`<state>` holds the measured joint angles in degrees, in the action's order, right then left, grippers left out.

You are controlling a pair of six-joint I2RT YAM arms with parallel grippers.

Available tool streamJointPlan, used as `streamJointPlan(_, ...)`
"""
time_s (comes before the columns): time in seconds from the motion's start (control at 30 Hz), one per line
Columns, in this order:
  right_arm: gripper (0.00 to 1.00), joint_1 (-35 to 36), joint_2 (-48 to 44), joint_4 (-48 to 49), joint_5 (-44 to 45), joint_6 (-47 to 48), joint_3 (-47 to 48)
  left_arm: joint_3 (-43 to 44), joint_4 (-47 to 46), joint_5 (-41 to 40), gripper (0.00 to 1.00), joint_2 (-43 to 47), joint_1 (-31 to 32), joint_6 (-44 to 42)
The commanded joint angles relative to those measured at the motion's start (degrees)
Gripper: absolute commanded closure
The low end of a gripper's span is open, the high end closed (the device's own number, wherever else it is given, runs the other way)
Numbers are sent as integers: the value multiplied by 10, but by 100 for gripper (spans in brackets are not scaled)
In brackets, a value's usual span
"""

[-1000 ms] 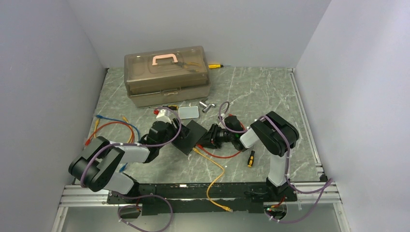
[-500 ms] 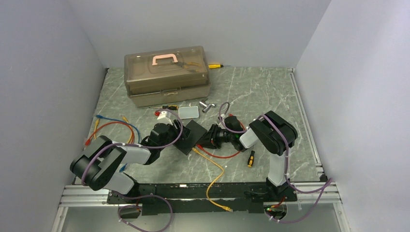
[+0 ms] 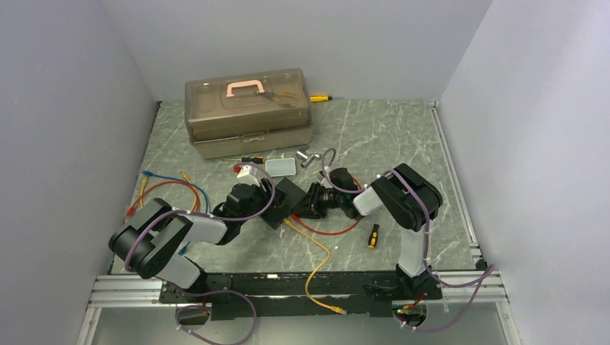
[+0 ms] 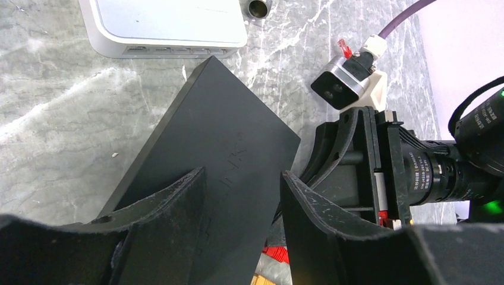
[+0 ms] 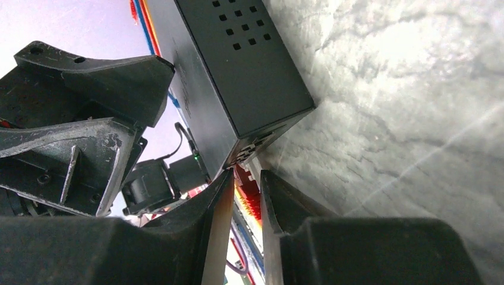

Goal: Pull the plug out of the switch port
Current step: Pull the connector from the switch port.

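The black switch [image 3: 286,198] lies mid-table, flat between the two grippers. In the left wrist view its flat face [image 4: 226,136] runs between my left gripper [image 4: 241,184], whose fingers are over it. My right gripper [image 5: 245,178] is at the switch's [image 5: 238,71] socket edge. Its narrow-set fingers are shut on the red plug [image 5: 248,185], which still sits at the port. A red cable [image 3: 331,231] trails from there. In the top view the left gripper [image 3: 267,205] and right gripper [image 3: 306,206] face each other across the switch.
A brown translucent toolbox [image 3: 248,111] stands at the back. A silver-grey flat box [image 3: 280,167] and metal sockets [image 3: 306,157] lie just behind the switch. A yellow cable [image 3: 320,251] runs toward the front edge, a screwdriver [image 3: 373,235] lies right of it, and coloured cables [image 3: 169,188] sit at left.
The right gripper has stayed at the switch's socket edge and narrowed. The switch looks about the same from above. The left arm shifted slightly.
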<state>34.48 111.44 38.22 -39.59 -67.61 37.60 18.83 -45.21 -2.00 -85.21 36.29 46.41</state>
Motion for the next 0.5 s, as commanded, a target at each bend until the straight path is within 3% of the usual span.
streamJointPlan(0.0, 72, 5, 6, -29, 24, 25, 19, -12, 94, -8, 44, -27, 10, -2)
streamJointPlan(0.13, 70, 5, 10, -49, 24, 37, 29, -11, 93, -7, 44, -33, 12, -2)
streamJointPlan(0.47, 100, 7, 16, -49, 18, 48, 27, -14, 86, -9, 44, -35, 16, -1)
